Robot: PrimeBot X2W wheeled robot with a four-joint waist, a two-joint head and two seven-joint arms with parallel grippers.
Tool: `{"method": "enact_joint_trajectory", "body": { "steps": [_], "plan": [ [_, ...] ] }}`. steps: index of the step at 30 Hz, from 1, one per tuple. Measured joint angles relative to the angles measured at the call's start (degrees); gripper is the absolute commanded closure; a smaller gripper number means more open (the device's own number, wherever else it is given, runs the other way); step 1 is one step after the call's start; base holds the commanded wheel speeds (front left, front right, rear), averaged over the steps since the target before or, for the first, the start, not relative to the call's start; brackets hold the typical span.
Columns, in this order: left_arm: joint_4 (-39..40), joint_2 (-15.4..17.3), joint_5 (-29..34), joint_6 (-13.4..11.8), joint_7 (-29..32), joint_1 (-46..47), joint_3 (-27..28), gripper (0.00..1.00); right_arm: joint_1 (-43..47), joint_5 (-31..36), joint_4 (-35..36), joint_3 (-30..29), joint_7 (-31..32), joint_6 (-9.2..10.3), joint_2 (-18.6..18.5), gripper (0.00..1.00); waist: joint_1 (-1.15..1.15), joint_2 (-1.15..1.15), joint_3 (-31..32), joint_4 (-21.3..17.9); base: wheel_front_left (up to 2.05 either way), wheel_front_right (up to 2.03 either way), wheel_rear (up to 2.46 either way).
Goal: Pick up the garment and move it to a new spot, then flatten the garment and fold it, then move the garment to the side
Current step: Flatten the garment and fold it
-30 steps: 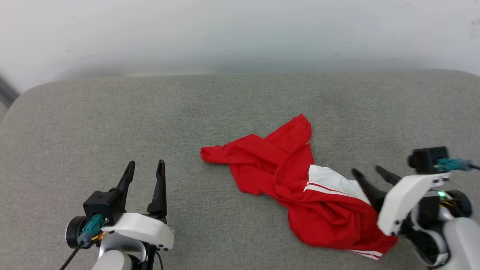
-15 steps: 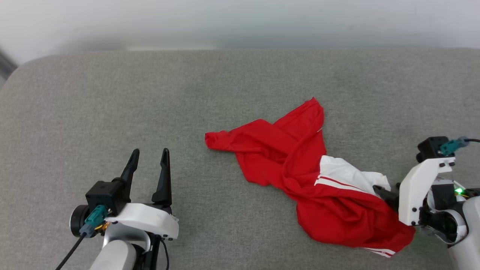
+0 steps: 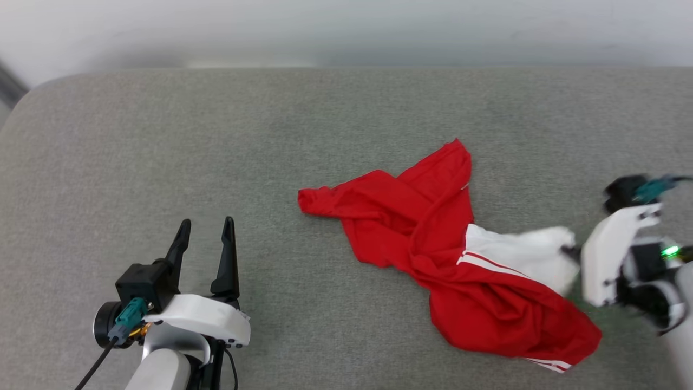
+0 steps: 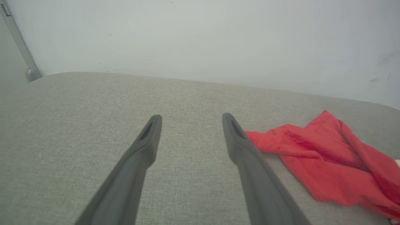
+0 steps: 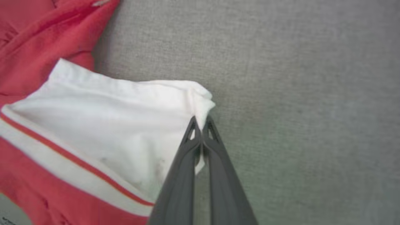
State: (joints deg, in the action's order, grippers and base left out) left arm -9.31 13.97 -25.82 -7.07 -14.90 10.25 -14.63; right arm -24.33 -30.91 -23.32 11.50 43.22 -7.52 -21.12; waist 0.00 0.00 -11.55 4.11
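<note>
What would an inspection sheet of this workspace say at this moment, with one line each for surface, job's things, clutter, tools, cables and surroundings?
Surface: grey woven-fabric padded surface, flat, with rounded corners.
Job's things: crumpled red thin-fabric shirt with a white short sleeve and red-white striped trim, lying on the surface's right half.
Clutter: nothing seen.
Tools: left tool open, over bare fabric, apart from the shirt; right tool shut on the white sleeve's edge.
Cables: black cable with teal plug at the left wrist; second teal plug at the right wrist, blurred.
Surroundings: plain pale wall behind the surface.
</note>
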Motion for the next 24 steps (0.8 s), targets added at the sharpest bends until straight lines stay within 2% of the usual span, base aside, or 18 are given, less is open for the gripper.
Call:
{"method": "enact_joint_trajectory", "body": {
  "steps": [4, 10, 13, 17, 18, 19, 20, 24],
  "plan": [
    [0.09, 0.05, 0.02, 0.03, -0.01, -0.47, 0.18, 0.0, -1.01, 1.74, 1.89, -5.43, -2.04, 0.01, -2.75, 1.0, 0.0, 0.0, 0.98, -1.52, 0.0, 0.0, 0.0],
    [0.32, 0.04, 0.02, 0.35, -0.08, -0.64, 0.34, 0.0, 3.96, 4.8, 1.77, -18.62, -2.36, 0.01, -3.47, 1.0, 0.0, 0.0, 1.88, -3.45, 0.0, 0.0, 0.0],
    [0.38, 0.05, 0.03, 0.47, -0.1, -0.73, 0.37, 0.0, 8.09, 6.05, 0.56, -25.21, -2.65, 0.02, -2.71, 1.0, 0.0, 0.0, 1.88, -3.98, 0.0, 0.0, 0.0],
    [0.41, 0.26, 0.2, 0.52, -0.15, -0.94, 0.37, 0.0, 12.74, 7.94, -2.01, -30.12, -3.93, 0.02, 0.43, 1.0, 0.0, 0.0, 1.68, -4.15, 0.0, 0.0, 0.0],
    [0.41, 0.27, 0.2, 0.53, -0.15, -0.94, 0.37, 0.0, 13.65, 8.03, -2.74, -30.82, -3.94, 0.01, 1.41, 0.94, 0.0, 0.0, 1.66, -4.1, 0.0, 0.0, 0.0],
    [0.4, 0.26, 0.2, 0.53, -0.16, -0.94, 0.35, 0.0, 14.35, 8.04, -3.15, -31.3, -4.24, 0.01, 2.33, 0.65, 0.0, 0.0, 1.64, -4.02, 0.0, 0.0, 0.0],
    [0.37, 0.29, 0.2, 0.53, -0.16, -0.94, 0.37, 0.0, 14.71, 8.33, -3.12, -31.4, -5.04, 0.02, 2.85, 0.0, 0.0, 0.0, 1.64, -3.97, 0.0, 0.0, 0.0],
    [0.32, 0.54, 0.2, 0.53, -0.16, -0.95, 0.43, 0.0, 14.98, 8.56, -2.31, -31.25, -11.39, 0.03, 4.94, 0.0, 0.0, 0.0, 1.81, -3.86, 0.0, 0.0, 0.0]
  ]
}}
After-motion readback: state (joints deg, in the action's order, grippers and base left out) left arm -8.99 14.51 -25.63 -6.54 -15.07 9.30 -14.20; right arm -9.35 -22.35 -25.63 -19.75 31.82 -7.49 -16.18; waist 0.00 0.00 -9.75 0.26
